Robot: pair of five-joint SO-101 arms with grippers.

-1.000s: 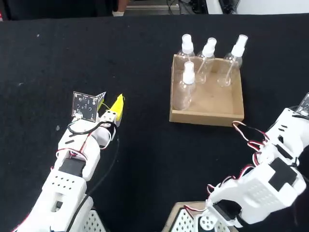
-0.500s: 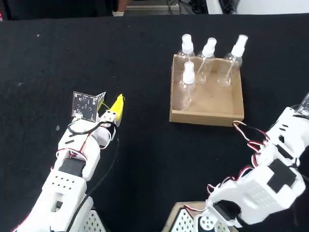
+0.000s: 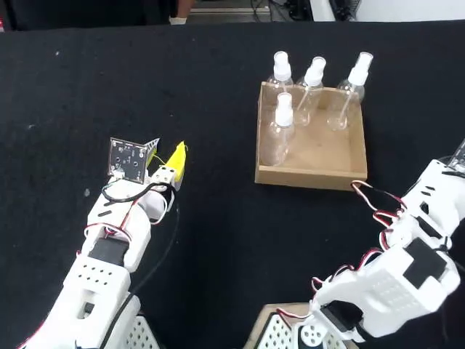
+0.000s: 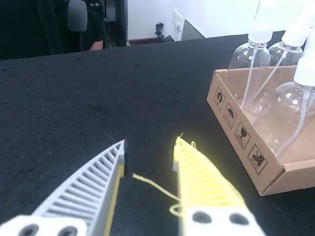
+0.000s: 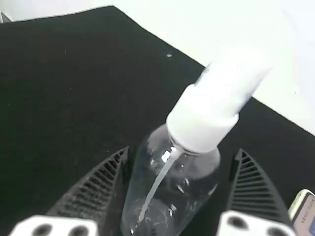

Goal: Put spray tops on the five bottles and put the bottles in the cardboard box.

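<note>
Covering the whole high view, the black desk [image 3: 218,80] carries the cardboard box [image 3: 309,177] right of its middle, toward the far edge, with four bottles [image 3: 276,139] standing upright inside, each wearing a white spray top [image 3: 283,109]. At the desk's right edge the right tool [image 5: 182,151] is spread wide around a fifth bottle [image 5: 167,201], also capped, with a gap showing at one jaw. Left of the middle, the left tool [image 4: 147,142] hangs over bare desk with its jaws apart, well apart from the box.
</note>
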